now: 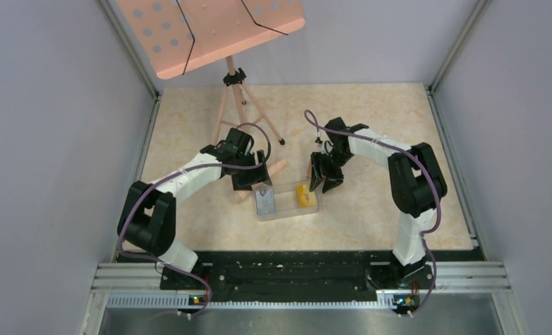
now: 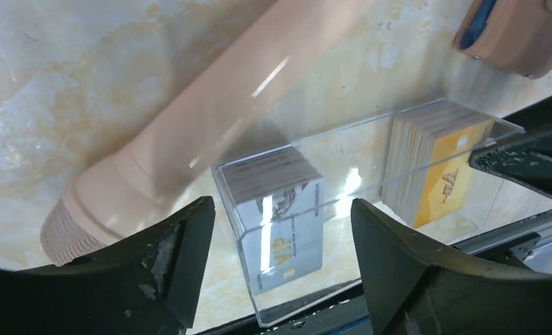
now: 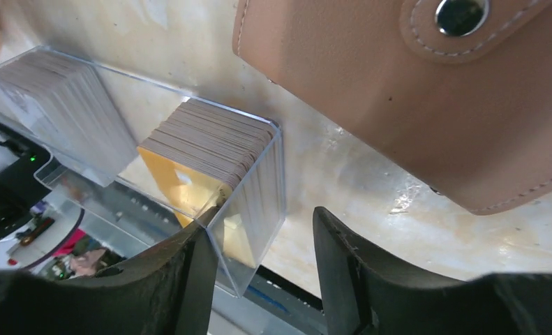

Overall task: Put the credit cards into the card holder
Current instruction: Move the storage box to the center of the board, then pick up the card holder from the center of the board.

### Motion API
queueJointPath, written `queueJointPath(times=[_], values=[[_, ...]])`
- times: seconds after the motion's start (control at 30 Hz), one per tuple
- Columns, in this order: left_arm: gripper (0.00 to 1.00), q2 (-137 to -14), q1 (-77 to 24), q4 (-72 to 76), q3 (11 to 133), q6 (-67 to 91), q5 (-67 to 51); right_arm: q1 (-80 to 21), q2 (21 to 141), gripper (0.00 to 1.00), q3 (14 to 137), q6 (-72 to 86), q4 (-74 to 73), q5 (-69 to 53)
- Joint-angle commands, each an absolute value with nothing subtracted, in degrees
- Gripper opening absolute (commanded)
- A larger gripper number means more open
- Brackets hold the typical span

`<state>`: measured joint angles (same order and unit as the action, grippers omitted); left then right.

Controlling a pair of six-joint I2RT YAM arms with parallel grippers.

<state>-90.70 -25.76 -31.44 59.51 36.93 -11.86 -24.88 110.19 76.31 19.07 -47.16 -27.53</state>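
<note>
From above we see a clear box (image 1: 285, 211) on the worktop (image 1: 398, 139), grey-blue credit cards (image 1: 264, 202) at its left end and yellow credit cards (image 1: 302, 195) at its right. Left wrist: the left gripper (image 2: 281, 207) holds its jaws wide over the grey-blue stack. Right wrist: the right gripper (image 3: 266, 225) has its jaws narrowly apart, straddling the box's end wall, near a brown leather card holder (image 3: 398, 91).

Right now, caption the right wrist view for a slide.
Open jaws straddle the end wall of the clear box beside its yellow-orange card stack; a brown wallet lies beyond.

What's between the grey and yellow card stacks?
Only bare clear box floor separates the grey stack and yellow stack, in the left wrist view.
</note>
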Motion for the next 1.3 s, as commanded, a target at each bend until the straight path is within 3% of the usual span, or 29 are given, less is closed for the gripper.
queueJointPath(times=[0.0, 0.27, 0.47, 0.6, 0.87, 1.1, 1.27], values=[[0.78, -83.05, -25.93, -32.25, 58.97, 33.56, -11.28, -24.32, 105.82, 0.51, 79.1, 17.78, -45.75, -18.87], [0.79, -75.21, -26.02, -23.01, 53.95, 33.37, -20.43, -18.19, 105.07, 0.58, 83.1, 16.23, -43.66, -15.43], [0.79, -73.16, -26.08, -18.04, 51.37, 35.58, -23.63, -15.63, 110.13, 0.77, 87.58, 14.02, -41.73, -10.66], [0.78, -73.61, -26.08, -17.12, 50.45, 36.35, -24.71, -15.64, 116.01, 0.78, 90.95, 12.31, -41.5, -13.87], [0.77, -73.34, -26.1, -16.35, 48.7, 37.55, -24.51, -15.73, 120.83, 0.69, 90.39, 10.28, -41.66, -23.06], [0.77, -73.43, -26.1, -13.94, 46.95, 39.24, -25.49, -15.69, 116.98, 0.51, 82.8, 9.88, -41.66, -25.88], [0.77, -73.91, -26.14, -13.81, 47.57, 39.16, -25.64, -15.73, 113.1, 0.47, 76.51, 11.05, -38.99, -30.16]])
